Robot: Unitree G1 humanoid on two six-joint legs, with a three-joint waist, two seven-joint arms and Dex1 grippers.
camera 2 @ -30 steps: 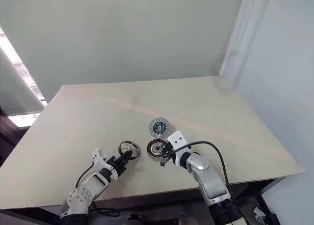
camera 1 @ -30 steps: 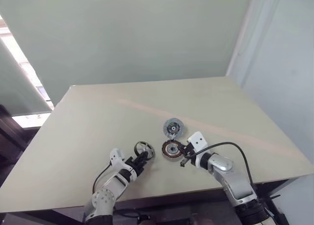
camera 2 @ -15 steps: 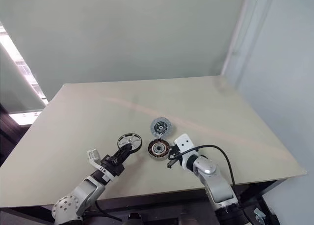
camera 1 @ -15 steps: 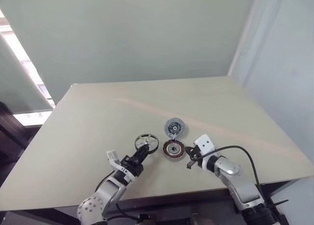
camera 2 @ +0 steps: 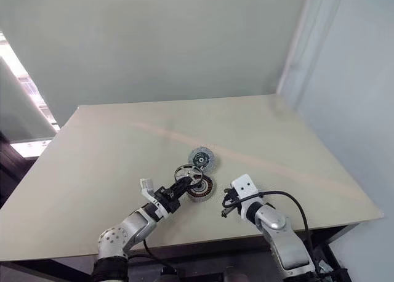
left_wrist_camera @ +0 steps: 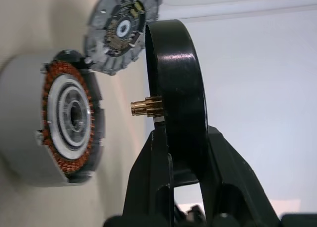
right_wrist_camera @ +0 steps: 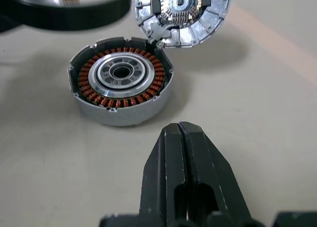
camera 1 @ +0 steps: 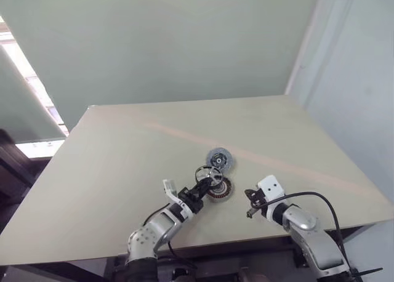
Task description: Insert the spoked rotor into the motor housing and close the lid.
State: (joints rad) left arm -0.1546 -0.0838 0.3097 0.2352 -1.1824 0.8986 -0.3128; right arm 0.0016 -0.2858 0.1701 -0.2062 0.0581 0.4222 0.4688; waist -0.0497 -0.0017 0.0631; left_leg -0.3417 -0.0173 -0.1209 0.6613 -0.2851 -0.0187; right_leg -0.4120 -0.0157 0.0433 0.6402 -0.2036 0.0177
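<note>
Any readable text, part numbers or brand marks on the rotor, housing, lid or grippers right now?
None readable.
The lid shows small board components at its centre, no legible characters.
The motor housing, the spoked rotor and the left gripper bear no visible markings.

Soft, even daylight fills the room, brightest at the window strip [camera 1: 24, 79] on the far left, which is blown out white. The surface [camera 1: 123, 146] carries only faint shadows. Up close, the motor housing [right_wrist_camera: 121, 85] casts a soft shadow, and the spoked rotor [left_wrist_camera: 173, 93] shows glossy glare.
</note>
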